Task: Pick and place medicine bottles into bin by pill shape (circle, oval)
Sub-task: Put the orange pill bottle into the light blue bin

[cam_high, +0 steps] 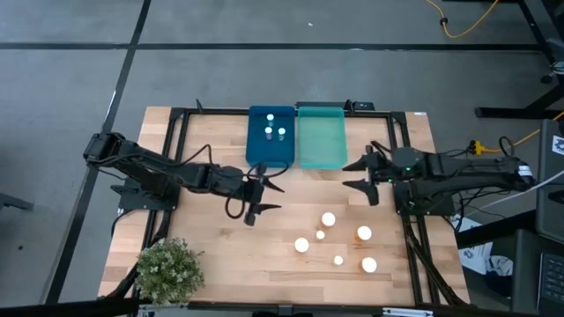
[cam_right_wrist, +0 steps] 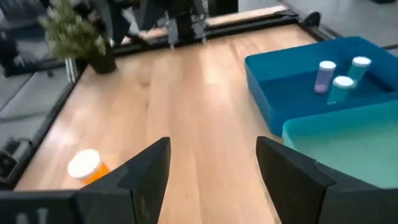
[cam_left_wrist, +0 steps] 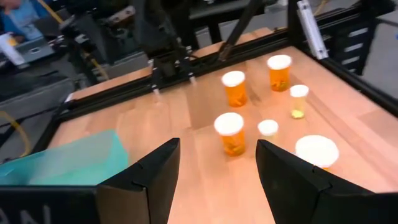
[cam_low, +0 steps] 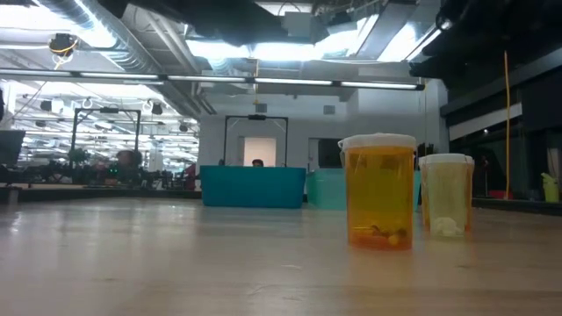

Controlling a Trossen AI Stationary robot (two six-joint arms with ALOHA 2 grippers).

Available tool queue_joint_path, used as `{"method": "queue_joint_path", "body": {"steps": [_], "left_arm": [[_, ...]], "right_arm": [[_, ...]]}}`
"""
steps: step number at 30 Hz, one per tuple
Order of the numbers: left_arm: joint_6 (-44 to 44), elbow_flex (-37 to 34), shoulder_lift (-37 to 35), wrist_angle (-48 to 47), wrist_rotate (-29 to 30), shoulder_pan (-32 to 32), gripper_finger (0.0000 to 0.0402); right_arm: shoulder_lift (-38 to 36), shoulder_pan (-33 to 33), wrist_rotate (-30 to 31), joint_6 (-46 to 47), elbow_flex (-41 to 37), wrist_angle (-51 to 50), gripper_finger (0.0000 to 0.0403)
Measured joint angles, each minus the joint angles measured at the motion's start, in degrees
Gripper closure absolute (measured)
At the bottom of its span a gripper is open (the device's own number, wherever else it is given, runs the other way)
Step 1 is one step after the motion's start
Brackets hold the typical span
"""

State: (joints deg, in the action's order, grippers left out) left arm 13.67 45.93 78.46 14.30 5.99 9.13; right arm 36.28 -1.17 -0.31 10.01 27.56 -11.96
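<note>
Medicine bottles (cam_high: 328, 218): six upright near the surface (cam_high: 220, 255) front-right corner, three in the blue bin (cam_high: 270, 136) at the far edge. Left end effector (cam_high: 264, 197) released, empty, mid-surface before that bin. Right end effector (cam_high: 359, 176) released, empty, beside the teal bin (cam_high: 321, 141).

potted plant (cam_high: 168, 270), yellow cable (cam_high: 465, 25), wooden table (cam_high: 220, 246)

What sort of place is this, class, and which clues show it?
Probably a robotics lab or workshop: a wooden table in a black metal frame, exposed ceiling ducts, and cables on the grey floor.
</note>
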Motion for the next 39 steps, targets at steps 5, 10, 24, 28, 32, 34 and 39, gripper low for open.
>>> {"method": "queue_joint_path", "body": {"steps": [5,10,24,28,32,34,39], "left_arm": [[0.0,0.0,0.0,-0.5,1.3,0.0,0.02],[0.0,0.0,0.0,-0.8,1.5,0.0,0.02],[0.0,0.0,0.0,-1.0,2.5,0.0,0.02],[0.0,0.0,0.0,-1.0,2.5,0.0,0.02],[0.0,0.0,0.0,-0.9,2.5,-0.2,0.02],[0.0,0.0,0.0,-0.9,2.5,-0.2,0.02],[0.0,0.0,0.0,-0.9,2.5,-0.2,0.02]], "right_arm": [[5.9,0.8,-4.2,-1.7,3.9,0.8,0.0163],[9.9,1.6,-4.3,-2.8,7.3,3.0,0.0163],[17.0,1.6,-3.7,-16.1,7.4,25.5,0.0163],[18.1,1.4,-0.6,-11.4,8.3,27.4,0.0153],[18.1,1.3,5.5,-8.7,10.5,20.0,0.0112],[18.2,1.3,9.2,-9.3,10.5,19.2,0.0092],[18.1,1.3,6.6,-10.1,10.5,19.3,0.0076]]}}
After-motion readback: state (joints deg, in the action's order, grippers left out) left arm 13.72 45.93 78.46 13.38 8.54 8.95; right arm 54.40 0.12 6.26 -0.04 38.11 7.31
